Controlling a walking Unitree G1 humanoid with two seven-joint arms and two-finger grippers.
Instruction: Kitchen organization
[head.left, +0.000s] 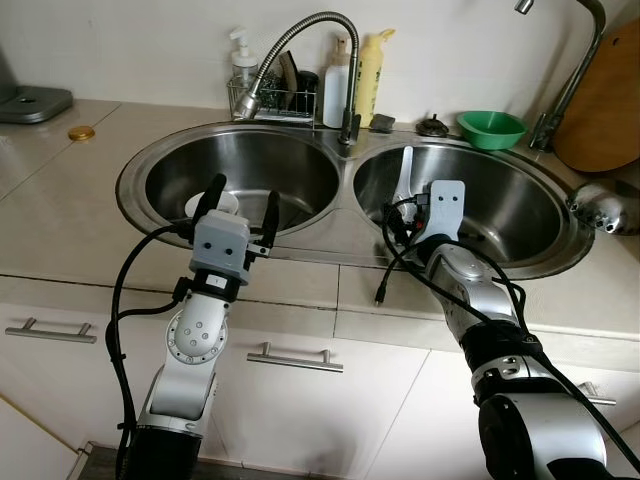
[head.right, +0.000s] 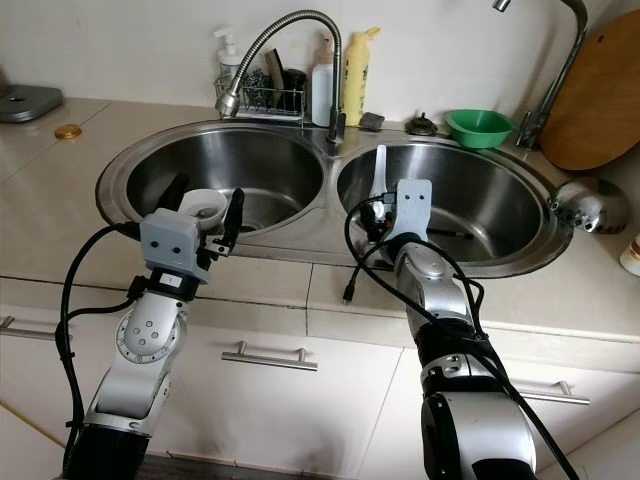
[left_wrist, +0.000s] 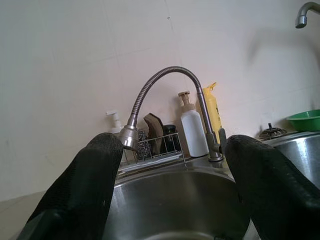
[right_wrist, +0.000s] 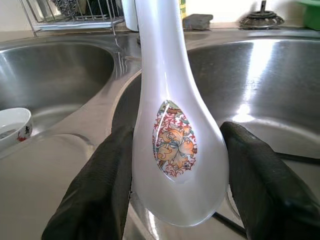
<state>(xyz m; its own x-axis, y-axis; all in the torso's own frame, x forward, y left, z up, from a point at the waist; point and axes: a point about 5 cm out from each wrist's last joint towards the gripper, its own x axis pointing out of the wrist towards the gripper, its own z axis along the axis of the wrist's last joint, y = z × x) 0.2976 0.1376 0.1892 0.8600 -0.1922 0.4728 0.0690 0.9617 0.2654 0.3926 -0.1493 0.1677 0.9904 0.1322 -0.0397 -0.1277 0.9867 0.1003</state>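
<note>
1. right gripper (right_wrist: 175, 200) closed on a white ceramic spoon (right_wrist: 172, 125) with a floral bowl, held at the bowl end, handle pointing up and away over the right sink basin (head.left: 520, 215).
2. left gripper (head.left: 240, 212) open and empty, poised above the near rim of the left sink basin (head.left: 290, 165), with a small white bowl (head.right: 203, 208) lying inside just beyond.
3. glazed, curved spoon pinched between two flat fingers (right_wrist: 95, 195): likely to slip or pivot if swung fast; a fall onto steel could chip it.
4. tall handle near the faucet (head.left: 300, 45) base and the divider: risk of a knock during any sideways move.
5. loose black cable (head.left: 390, 265) dangling by the right wrist over the bench (head.left: 60, 210) edge: could snag on the sink rim.
6. left gripper, if lowered blindly: could tip the bowl.
</note>
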